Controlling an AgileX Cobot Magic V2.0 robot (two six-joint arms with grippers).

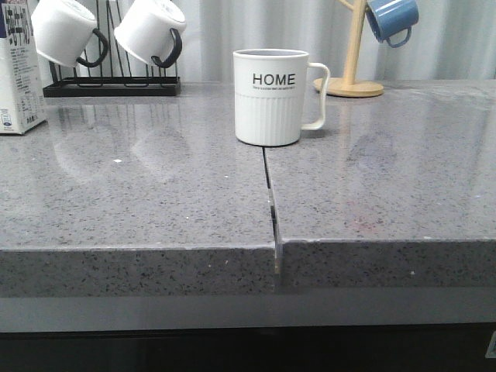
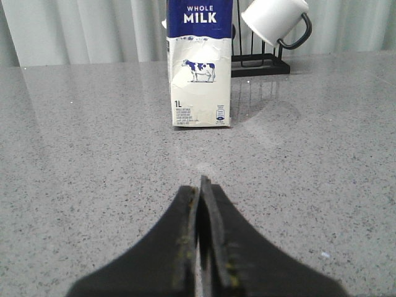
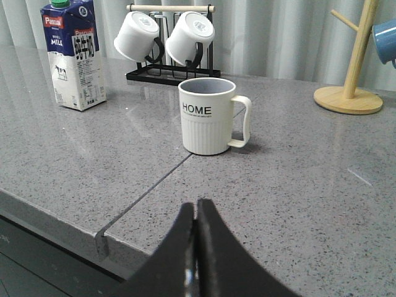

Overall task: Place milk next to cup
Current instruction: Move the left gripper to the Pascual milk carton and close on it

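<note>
The milk (image 1: 17, 74) is a tall white carton with a blue top, upright at the far left of the grey counter, partly cut off in the front view. It shows with its top cut off in the left wrist view (image 2: 200, 65) and whole in the right wrist view (image 3: 73, 55). The cup (image 1: 269, 97), a ribbed white mug lettered "HOME", stands mid-counter with its handle to the right; it also shows in the right wrist view (image 3: 207, 116). My left gripper (image 2: 199, 185) is shut and empty, well short of the milk. My right gripper (image 3: 197, 207) is shut and empty, short of the cup. Neither shows in the front view.
A black rack (image 1: 112, 85) holds two rounded white mugs (image 1: 66, 31) with black handles at the back left. A wooden mug tree (image 1: 353, 74) with a small blue mug (image 1: 391, 19) stands at the back right. A seam (image 1: 269, 194) splits the counter under the cup.
</note>
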